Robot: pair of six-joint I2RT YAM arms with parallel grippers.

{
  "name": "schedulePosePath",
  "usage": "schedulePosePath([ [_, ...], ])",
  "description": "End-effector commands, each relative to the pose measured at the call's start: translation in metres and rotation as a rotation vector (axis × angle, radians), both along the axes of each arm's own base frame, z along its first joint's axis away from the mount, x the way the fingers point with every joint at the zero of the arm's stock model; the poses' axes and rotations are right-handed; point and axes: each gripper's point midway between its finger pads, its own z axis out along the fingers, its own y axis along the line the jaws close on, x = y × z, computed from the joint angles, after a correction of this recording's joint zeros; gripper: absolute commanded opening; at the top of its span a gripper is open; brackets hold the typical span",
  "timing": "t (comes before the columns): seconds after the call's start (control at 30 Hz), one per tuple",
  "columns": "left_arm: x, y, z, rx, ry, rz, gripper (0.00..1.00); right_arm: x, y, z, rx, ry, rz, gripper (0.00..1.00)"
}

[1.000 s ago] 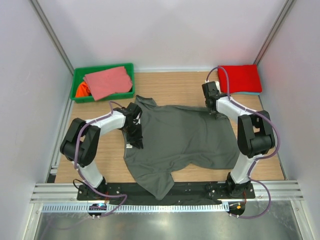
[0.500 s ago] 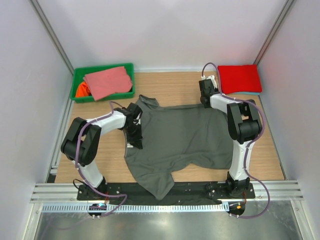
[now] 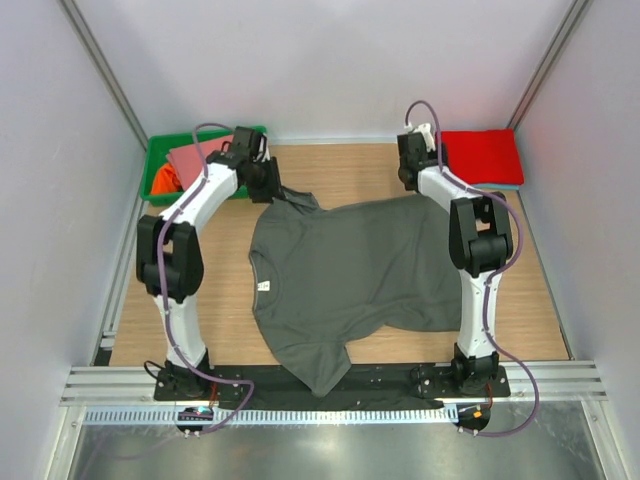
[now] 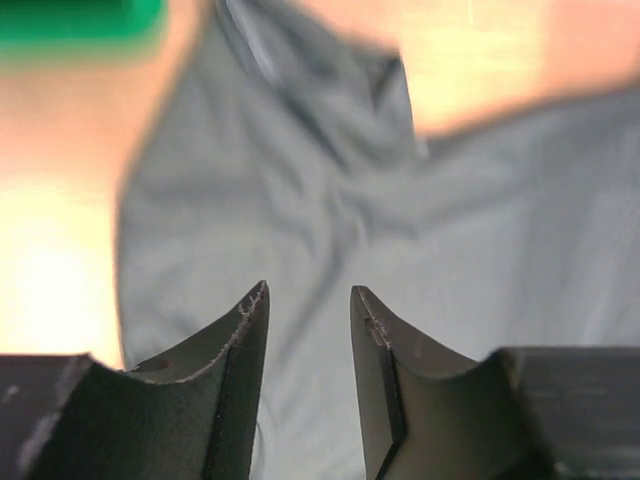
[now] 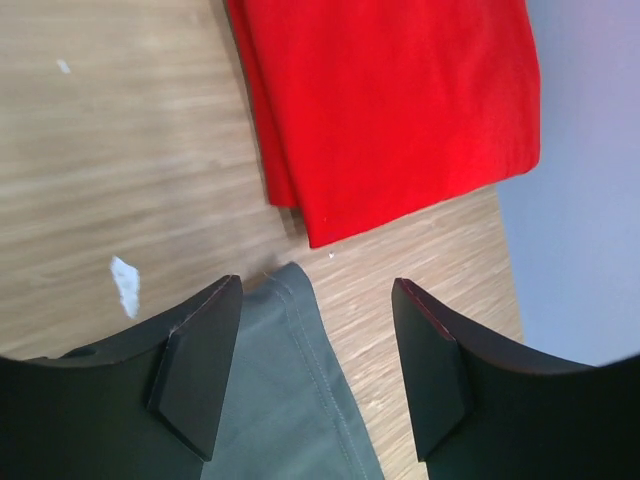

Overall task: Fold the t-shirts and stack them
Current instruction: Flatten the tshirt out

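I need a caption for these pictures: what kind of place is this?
Probably a robot test cell in a lab: a wooden table closed in by white panels, with a left arm and a right arm bolted at its near edge.

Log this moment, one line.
grey shirt: flat on table | left gripper: open, above sleeve | right gripper: open, above hem corner | red shirt: folded, far right

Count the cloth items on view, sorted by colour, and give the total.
dark grey shirt: 1
red shirt: 1
salmon-pink shirt: 1
orange shirt: 1
light-blue shirt, only an edge showing under the red one: 1
Total: 5
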Motion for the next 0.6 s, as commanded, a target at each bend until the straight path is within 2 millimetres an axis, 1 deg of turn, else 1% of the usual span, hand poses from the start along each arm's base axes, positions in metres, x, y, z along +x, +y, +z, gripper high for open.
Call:
schedulePosePath([
  [0.0, 0.038, 0.002, -0.008, 0.036, -0.072, -0.040, 0.41, -0.004, 0.008, 0.054, 0.156, -0.095, -0.080, 0.68],
  [0.03, 0.054, 0.000, -0.011, 0.044, -0.090, -0.051, 0.42, -0.005, 0.012, 0.061, 0.192, -0.107, -0.080, 0.68],
  [0.07, 0.062, 0.003, -0.014, 0.069, -0.105, -0.057, 0.43, -0.010, 0.017, 0.073, 0.254, -0.135, -0.088, 0.68],
  [0.1, 0.069, 0.002, -0.015, 0.077, -0.115, -0.063, 0.44, -0.011, 0.028, 0.074, 0.323, -0.141, -0.062, 0.68],
  [0.13, 0.079, 0.001, -0.012, 0.081, -0.138, -0.065, 0.44, -0.016, 0.032, 0.072, 0.358, -0.132, -0.054, 0.68],
  [0.17, 0.085, 0.000, -0.024, 0.091, -0.127, -0.077, 0.44, -0.021, 0.036, 0.085, 0.410, -0.167, -0.062, 0.68],
  [0.2, 0.089, 0.000, -0.030, 0.098, -0.125, -0.077, 0.44, -0.024, 0.040, 0.086, 0.442, -0.170, -0.058, 0.68],
  [0.23, 0.092, 0.000, -0.033, 0.106, -0.123, -0.074, 0.44, -0.029, 0.048, 0.082, 0.488, -0.155, -0.042, 0.67],
  [0.27, 0.099, 0.000, -0.039, 0.111, -0.124, -0.068, 0.44, -0.034, 0.051, 0.088, 0.513, -0.157, -0.036, 0.66],
  [0.33, 0.106, 0.002, -0.041, 0.127, -0.141, -0.057, 0.42, -0.042, 0.060, 0.085, 0.572, -0.138, -0.025, 0.65],
  [0.37, 0.108, 0.003, -0.046, 0.134, -0.142, -0.054, 0.41, -0.045, 0.060, 0.090, 0.584, -0.149, -0.022, 0.65],
  [0.4, 0.110, 0.004, -0.048, 0.138, -0.154, -0.050, 0.41, -0.048, 0.061, 0.091, 0.593, -0.149, -0.020, 0.65],
  [0.43, 0.115, 0.003, -0.048, 0.137, -0.175, -0.047, 0.40, -0.052, 0.061, 0.086, 0.593, -0.136, -0.020, 0.65],
  [0.5, 0.116, 0.003, -0.054, 0.143, -0.168, -0.046, 0.38, -0.058, 0.059, 0.088, 0.581, -0.133, -0.015, 0.65],
  [0.53, 0.114, 0.003, -0.056, 0.141, -0.154, -0.048, 0.32, -0.059, 0.058, 0.087, 0.578, -0.130, -0.014, 0.65],
  [0.57, 0.112, 0.001, -0.057, 0.135, -0.144, -0.050, 0.30, -0.060, 0.058, 0.088, 0.577, -0.132, -0.011, 0.65],
])
